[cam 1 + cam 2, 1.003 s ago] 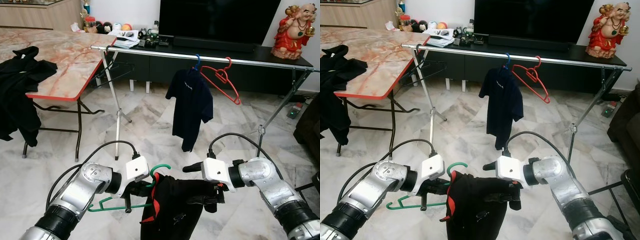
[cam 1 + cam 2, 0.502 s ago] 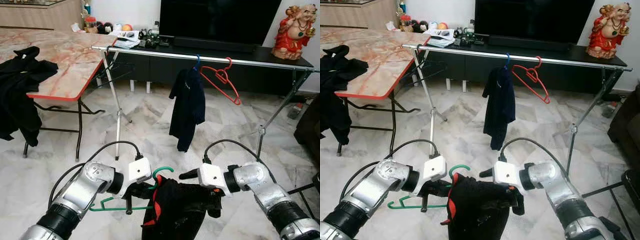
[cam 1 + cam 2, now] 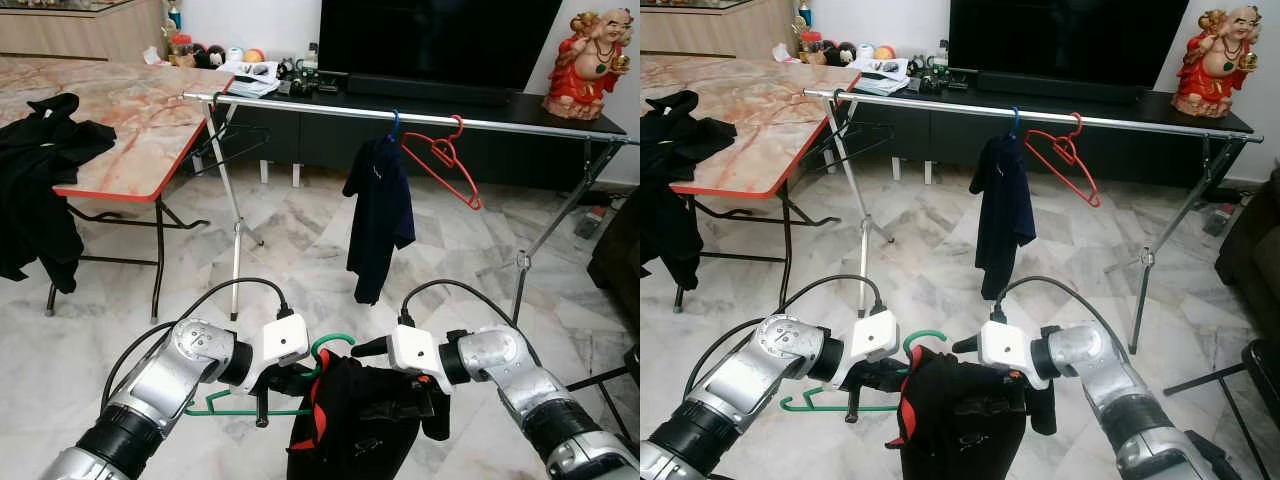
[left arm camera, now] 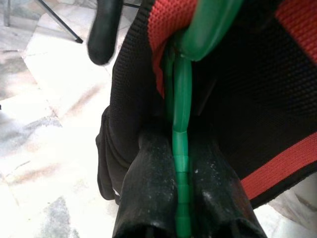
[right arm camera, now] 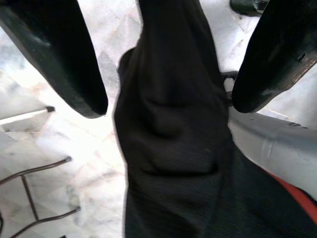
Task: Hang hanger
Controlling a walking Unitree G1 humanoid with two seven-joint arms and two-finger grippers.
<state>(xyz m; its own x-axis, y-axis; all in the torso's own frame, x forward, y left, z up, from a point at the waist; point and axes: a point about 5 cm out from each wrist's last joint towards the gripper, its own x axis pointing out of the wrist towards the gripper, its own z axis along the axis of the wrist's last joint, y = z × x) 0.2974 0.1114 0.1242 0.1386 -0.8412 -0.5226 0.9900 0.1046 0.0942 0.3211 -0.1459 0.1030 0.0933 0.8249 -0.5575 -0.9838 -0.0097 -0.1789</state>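
A green hanger (image 3: 334, 342) sits inside a black shirt with a red collar (image 3: 362, 432), held low in front of me. My left gripper (image 3: 287, 381) is shut on the green hanger (image 4: 181, 148) just below its hook, at the collar (image 4: 163, 44). On the shirt's other shoulder is my right gripper (image 3: 424, 402). It is open, its fingers (image 5: 59, 54) standing on either side of a fold of the black cloth (image 5: 173, 163). Ahead runs the silver rail (image 3: 500, 122) of a drying rack, which carries a navy shirt (image 3: 380, 220) and a bare red hanger (image 3: 440, 160).
A black hanger (image 3: 225, 140) hangs at the rail's left end. To the left is a folding table (image 3: 120, 150) with black clothes (image 3: 35, 190) draped over its edge. The rack's legs (image 3: 235, 250) stand on marble floor. A TV console (image 3: 450, 100) runs behind, and something dark (image 3: 615, 255) stands at the right edge.
My right gripper has shifted a little left along the black shirt toward the hanger. The hung navy shirt has turned on the rail. The left gripper keeps its hold.
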